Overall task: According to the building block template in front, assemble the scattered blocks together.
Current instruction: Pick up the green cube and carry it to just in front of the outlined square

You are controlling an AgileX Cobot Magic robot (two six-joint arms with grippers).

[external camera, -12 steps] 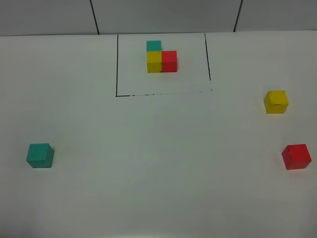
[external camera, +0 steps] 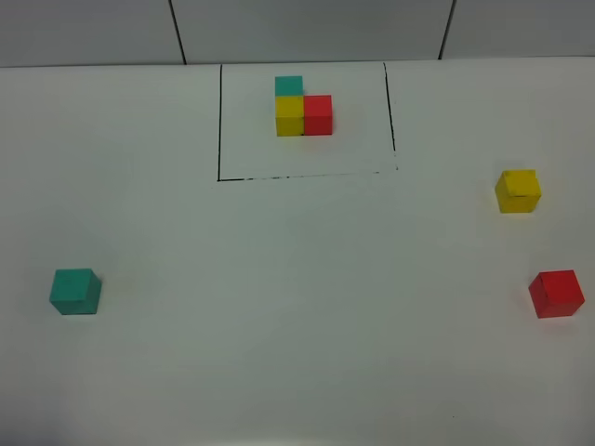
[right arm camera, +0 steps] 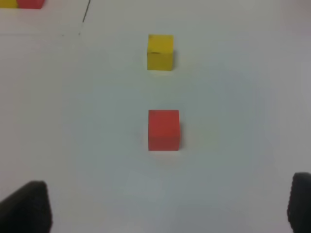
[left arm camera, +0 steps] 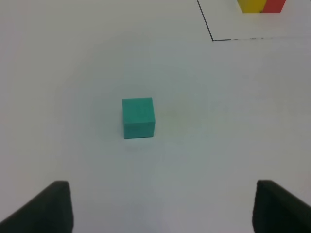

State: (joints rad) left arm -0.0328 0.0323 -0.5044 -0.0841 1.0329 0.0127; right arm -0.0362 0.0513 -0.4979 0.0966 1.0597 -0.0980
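Note:
The building block template (external camera: 303, 110) is an L of teal, yellow and red cubes inside a black outline at the back centre. Of the scattered blocks, the teal cube (external camera: 75, 291) lies at the left, the yellow cube (external camera: 518, 190) at the right and the red cube (external camera: 556, 294) nearer the front right. Neither arm shows in the high view. My left gripper (left arm camera: 163, 213) is open, with the teal cube (left arm camera: 138, 118) well ahead of its fingertips. My right gripper (right arm camera: 163, 208) is open too, short of the red cube (right arm camera: 164, 129), with the yellow cube (right arm camera: 160, 52) beyond it.
A black rectangle outline (external camera: 219, 139) frames the template on the white table (external camera: 297, 279). A grey panelled wall (external camera: 307, 28) runs along the table's far edge. The red and yellow cubes sit close to the right border of the high view.

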